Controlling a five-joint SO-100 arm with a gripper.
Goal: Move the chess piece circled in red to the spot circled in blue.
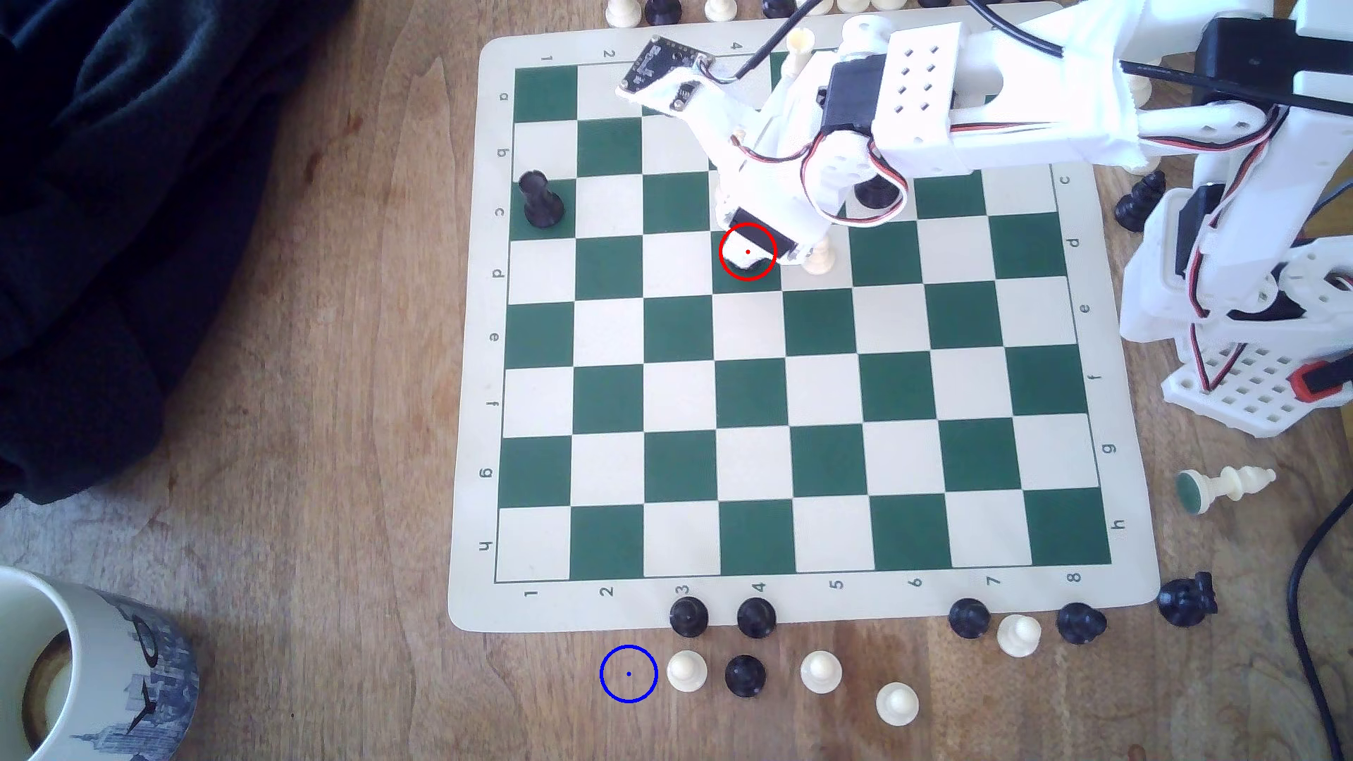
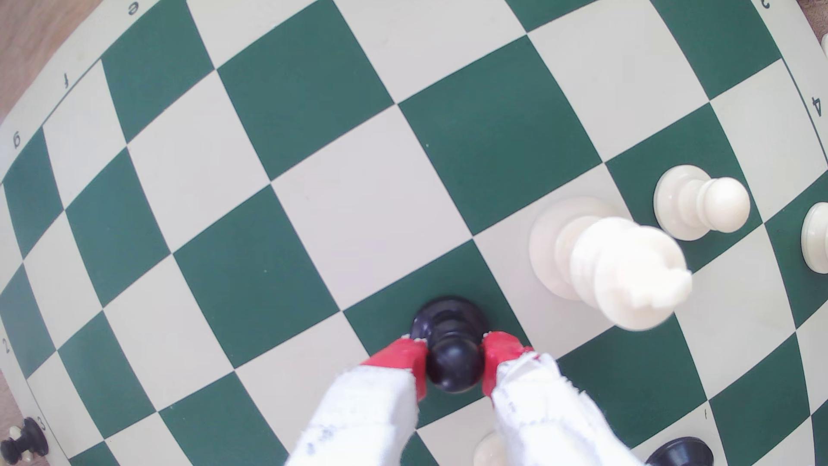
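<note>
I am looking down on a brown wooden counter [image 1: 307,410] with visible grain, lit brightly and evenly. A dark rumpled cloth [image 1: 110,219] covers its corner at the exterior view's upper left, and a patterned mug [image 1: 95,666] sits at the lower left.

The cream-bordered green-and-cream vinyl chessboard mat [image 1: 468,512] bears printed border numbers 1 to 8 and letters a to h.
</note>
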